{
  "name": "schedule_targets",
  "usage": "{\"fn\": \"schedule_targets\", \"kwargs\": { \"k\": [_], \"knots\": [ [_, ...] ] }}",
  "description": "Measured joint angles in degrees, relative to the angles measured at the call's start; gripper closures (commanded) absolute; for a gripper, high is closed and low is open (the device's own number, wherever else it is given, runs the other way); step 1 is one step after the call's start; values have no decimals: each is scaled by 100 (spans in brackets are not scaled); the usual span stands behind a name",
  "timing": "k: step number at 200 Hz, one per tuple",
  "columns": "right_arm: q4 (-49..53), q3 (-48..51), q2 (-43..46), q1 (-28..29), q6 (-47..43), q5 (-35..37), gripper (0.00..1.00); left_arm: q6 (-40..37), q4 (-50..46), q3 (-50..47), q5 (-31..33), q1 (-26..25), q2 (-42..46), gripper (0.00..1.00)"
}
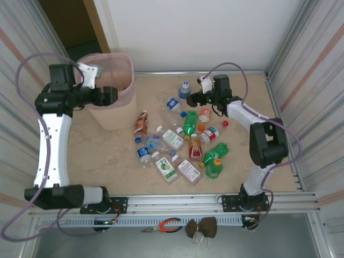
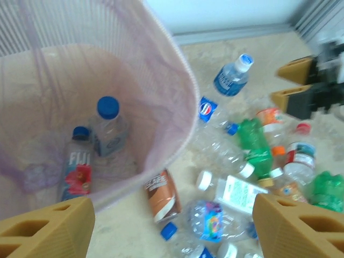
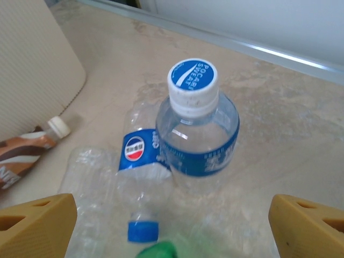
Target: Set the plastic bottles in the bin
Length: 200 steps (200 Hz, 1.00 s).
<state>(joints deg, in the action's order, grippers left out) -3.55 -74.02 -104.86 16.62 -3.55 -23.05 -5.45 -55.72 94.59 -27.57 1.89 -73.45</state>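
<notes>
A beige, marbled surface (image 1: 97,161) lies between corrugated metal side walls, with two white and black arms mounted at its near edge. At the far left stands the bin (image 1: 114,115), tall, with a pale pink mesh top and a cream lower body. The left arm (image 1: 51,140) reaches up along the left side and bends over the bin's rim. The right arm (image 1: 260,142) stretches toward the far middle of the surface.

Most of the plastic bottles (image 1: 183,142) lie in a loose cluster to the right of the bin, clear, green and orange-red, mostly on their sides. Two more lie in the bottom of the bin: a Fiji bottle (image 2: 77,169) and a clear blue-capped bottle (image 2: 110,126). A brown-labelled bottle (image 1: 141,122) lies just beside the bin's base. A Pocari Sweat bottle (image 3: 196,129) stands upright at the far edge of the cluster, touching a crushed clear Pepsi bottle (image 3: 137,180).

The left fingers (image 1: 110,95) hang above the bin's opening, spread wide and holding nothing. The right fingers (image 1: 196,99) are also spread wide and empty, just beside the Pocari Sweat bottle.
</notes>
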Motion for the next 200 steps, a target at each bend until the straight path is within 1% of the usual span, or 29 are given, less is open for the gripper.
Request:
{"fn": "schedule_targets", "kwargs": {
  "k": [23, 41, 62, 88, 117, 132, 179, 200],
  "knots": [
    [-269, -304, -509, 31, -15, -105, 6, 181, 308, -382, -208, 0, 527, 17],
    [-487, -470, -837, 61, -15, -151, 7, 212, 367, -446, -271, -2, 804, 17],
    [-678, -695, -1196, 61, -15, -258, 9, 212, 378, -446, -286, 0, 968, 17],
    [-826, -1062, -1665, 68, -7, -457, 10, 212, 376, -446, -295, 0, 990, 17],
    [-896, -1294, -1998, 94, -11, -575, 17, 210, 374, -446, -310, 0, 992, 16],
    [-918, -1349, -2111, 118, -17, -584, 23, 208, 374, -446, -308, 0, 992, 17],
    [-984, -1353, -2177, 142, -59, -590, 36, 210, 398, -525, -306, 0, 1019, 18],
    [-1016, -1353, -2175, 140, -92, -560, 37, 210, 507, -684, -317, 0, 1084, 18]
  ]
}}
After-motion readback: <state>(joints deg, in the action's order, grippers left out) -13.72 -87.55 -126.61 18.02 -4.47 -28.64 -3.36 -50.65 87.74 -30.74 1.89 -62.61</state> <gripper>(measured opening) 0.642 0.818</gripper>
